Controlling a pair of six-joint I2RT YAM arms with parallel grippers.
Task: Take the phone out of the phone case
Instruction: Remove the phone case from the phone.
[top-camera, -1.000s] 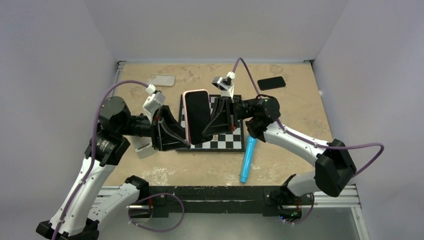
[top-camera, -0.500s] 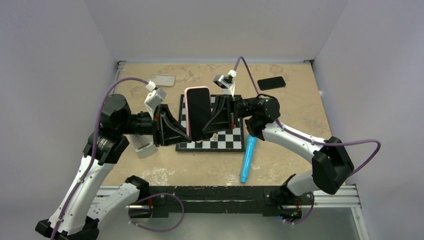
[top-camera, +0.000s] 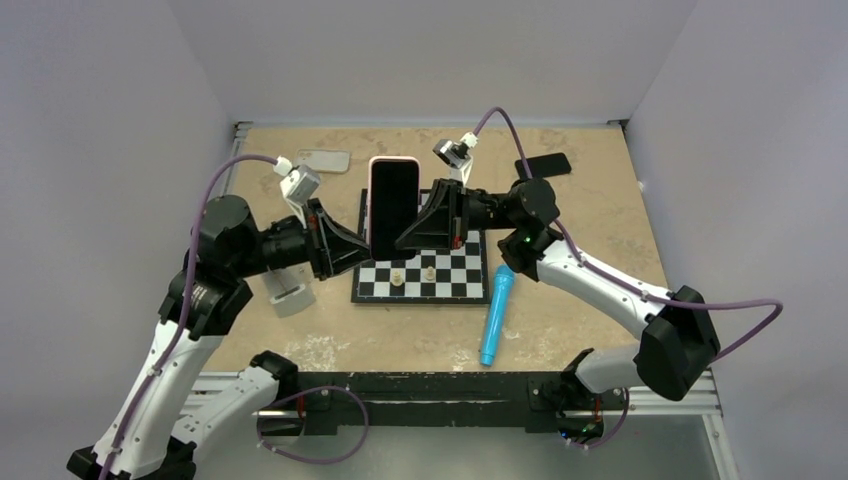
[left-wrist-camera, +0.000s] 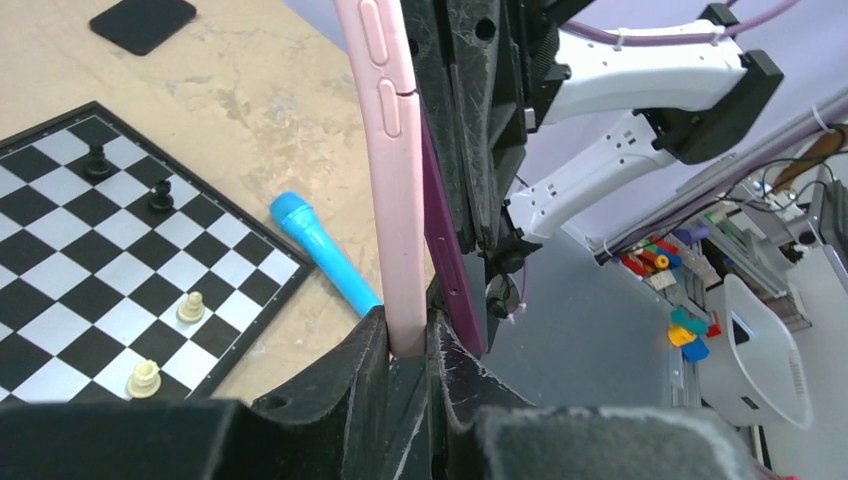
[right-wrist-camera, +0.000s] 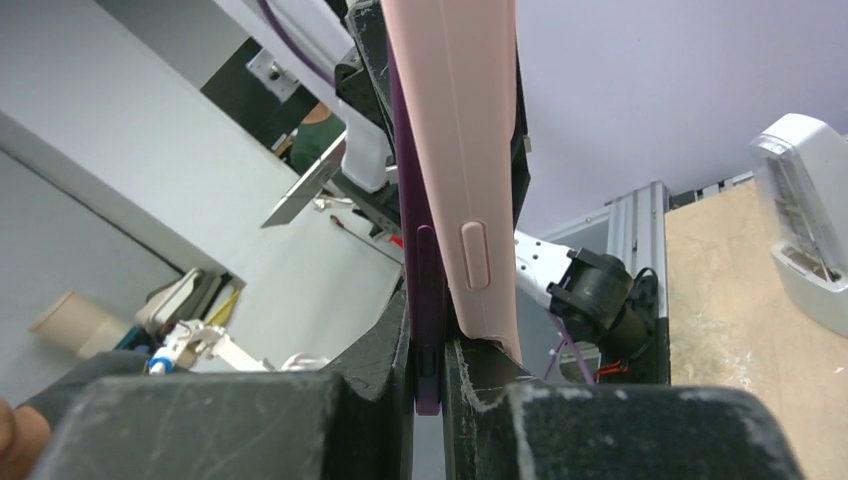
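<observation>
The left gripper (left-wrist-camera: 408, 345) is pinching the pink phone case (left-wrist-camera: 394, 180). The right gripper (right-wrist-camera: 428, 350) is clamping the purple phone (right-wrist-camera: 424, 280) by its edge.

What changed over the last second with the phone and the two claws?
The left claw closed onto the pink case at its edge, and both arms carried the phone farther from the robot, turning it straighter. The right claw kept its grip on the phone. The chessboard and blue marker stayed put.

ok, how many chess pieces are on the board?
4. Light piece and second light piece at the near edge of the chessboard; dark piece and second dark piece farther back, visible only from the left wrist. The phone may hide more.
</observation>
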